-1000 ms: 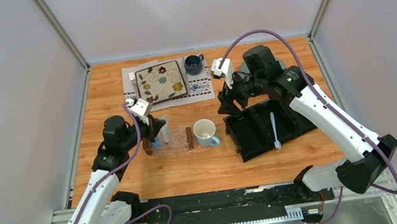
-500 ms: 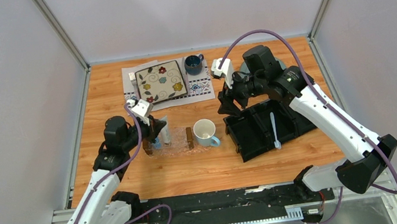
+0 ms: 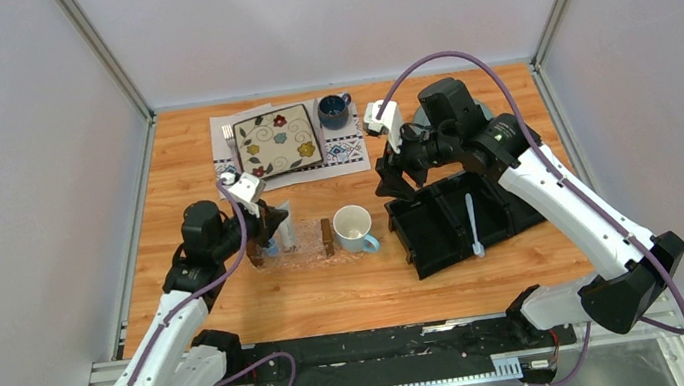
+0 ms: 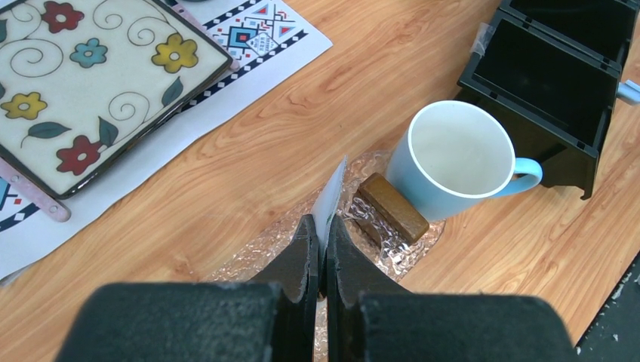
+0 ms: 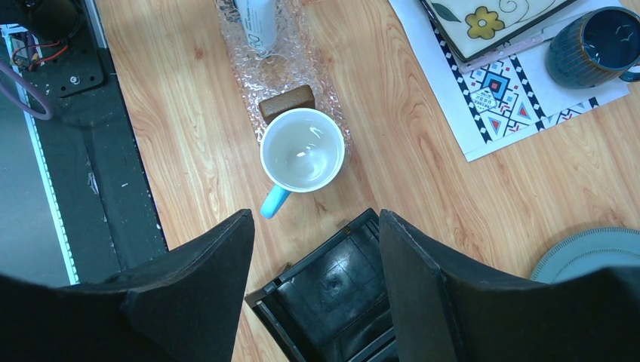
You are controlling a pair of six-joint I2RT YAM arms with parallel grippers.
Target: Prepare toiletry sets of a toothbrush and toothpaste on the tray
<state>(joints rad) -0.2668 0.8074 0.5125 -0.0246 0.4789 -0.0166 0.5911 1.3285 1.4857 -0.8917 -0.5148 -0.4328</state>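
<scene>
We list, near first: left claw (image 4: pixel 318 226) pinched shut on a whitish tube (image 4: pixel 330 197) above the tray (image 4: pixel 253 253). Mug (image 4: pixel 460 154) sits just beside the tray's wooden end. Toothbrush (image 3: pixel 473 225) lies in the black organizer (image 3: pixel 429 226). Right claw (image 5: pixel 315 219) is partly open and empty. Wooden table (image 3: pixel 183 165), pale walls.

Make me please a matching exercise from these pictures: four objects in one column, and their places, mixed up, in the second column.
Objects
1. toothbrush
2. whitish tube
3. mug
4. dark blue cup

Places
A. on the patterned placemat
B. pinched in the left tool
C. in the black organizer
D. standing beside the tray

Right pairs: 1-C, 2-B, 3-D, 4-A.
</scene>
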